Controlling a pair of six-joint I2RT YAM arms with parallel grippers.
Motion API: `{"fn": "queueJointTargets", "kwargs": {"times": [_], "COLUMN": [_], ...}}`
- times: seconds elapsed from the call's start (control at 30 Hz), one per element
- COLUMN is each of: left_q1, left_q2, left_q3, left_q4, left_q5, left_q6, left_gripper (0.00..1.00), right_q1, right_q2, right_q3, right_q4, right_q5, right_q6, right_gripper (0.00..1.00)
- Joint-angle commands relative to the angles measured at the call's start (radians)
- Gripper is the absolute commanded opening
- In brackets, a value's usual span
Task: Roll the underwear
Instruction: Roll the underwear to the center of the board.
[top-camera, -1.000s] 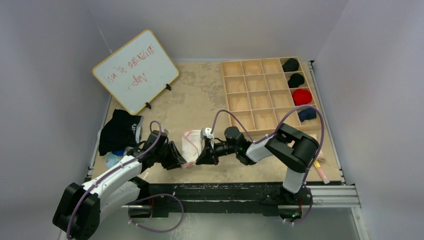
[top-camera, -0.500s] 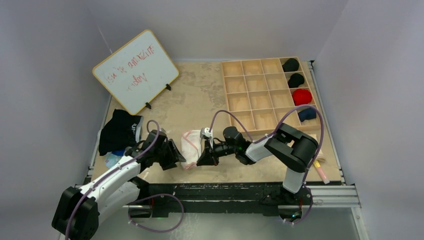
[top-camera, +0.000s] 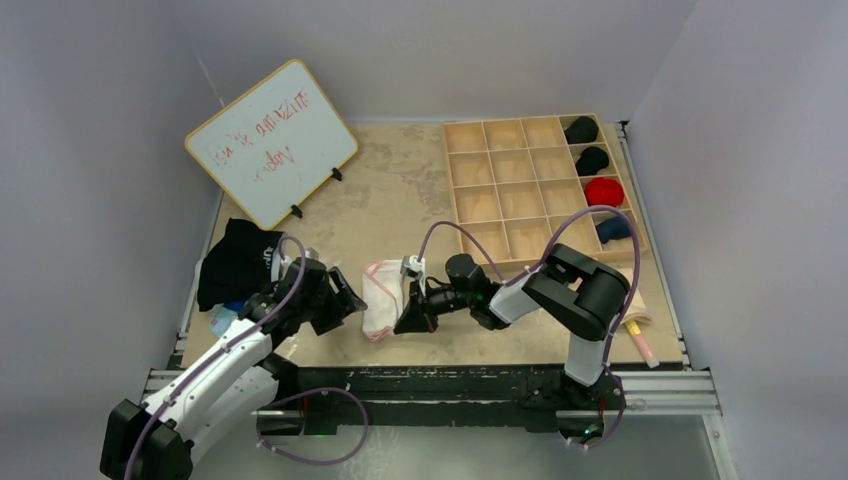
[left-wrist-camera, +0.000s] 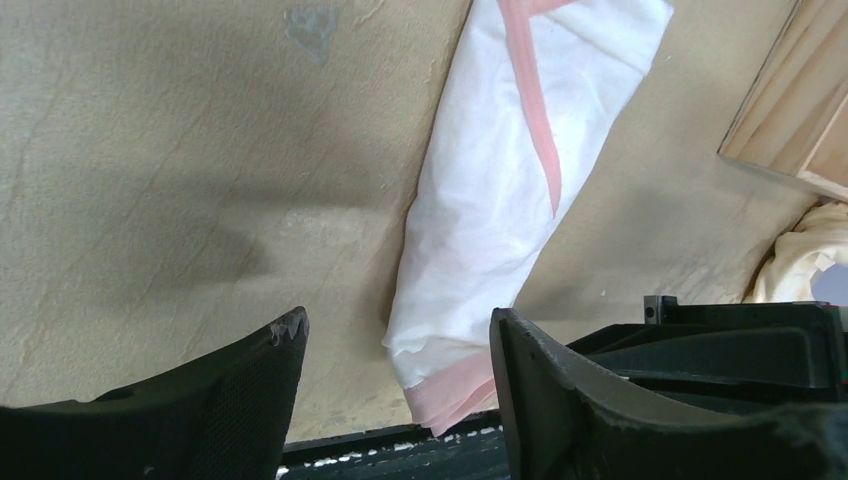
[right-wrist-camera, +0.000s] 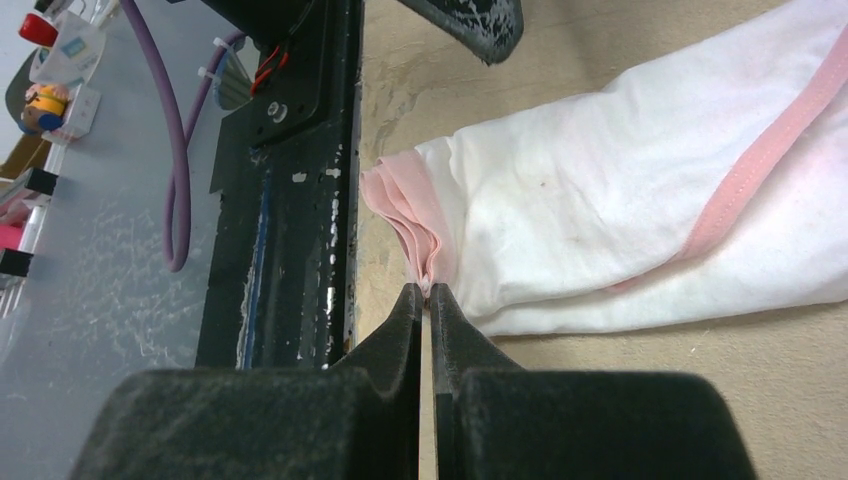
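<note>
The underwear (top-camera: 383, 297) is white with pink trim and lies folded into a long strip near the table's front edge. In the left wrist view the underwear (left-wrist-camera: 510, 200) runs diagonally, its pink end toward the table edge. My left gripper (left-wrist-camera: 398, 325) is open, nothing between its fingers; seen from above, the left gripper (top-camera: 350, 300) sits just left of the cloth. My right gripper (right-wrist-camera: 428, 290) is shut, pinching the bunched pink edge of the underwear (right-wrist-camera: 620, 210). The top view puts the right gripper (top-camera: 405, 318) at the strip's near right side.
A whiteboard (top-camera: 271, 142) leans at the back left. A wooden compartment tray (top-camera: 510, 120) at the back right holds black, red and navy rolls in its right column. Dark clothes (top-camera: 238, 262) lie at the left edge, a cream cloth (top-camera: 635, 310) and a pink pen (top-camera: 640, 345) at the right.
My left gripper has opened wider and drawn back to the left, away from the underwear. The right gripper stays shut on the pink edge, almost unmoved.
</note>
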Motion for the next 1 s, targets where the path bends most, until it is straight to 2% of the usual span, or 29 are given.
{"fn": "queueJointTargets", "kwargs": {"times": [0.0, 0.43, 0.67, 0.97], "left_q1": [0.006, 0.006, 0.005, 0.005], "left_q2": [-0.032, -0.063, -0.08, -0.136], "left_q3": [0.049, 0.051, 0.029, -0.033], "left_q4": [-0.038, -0.052, -0.013, 0.088], "left_q5": [-0.061, -0.098, -0.071, 0.065], "left_q6": [-0.018, -0.017, -0.004, 0.062], "left_gripper": [0.66, 0.67, 0.67, 0.67], "right_q1": [-0.009, -0.038, -0.061, -0.101], "right_q2": [-0.011, 0.027, 0.079, 0.118], "right_q3": [0.033, 0.088, 0.185, 0.296], "right_q4": [-0.017, -0.168, -0.389, -0.646], "right_q5": [-0.001, 0.034, 0.038, 0.056], "right_q6": [0.024, 0.185, 0.262, 0.315], "right_gripper": [0.0, 0.0, 0.0, 0.0]}}
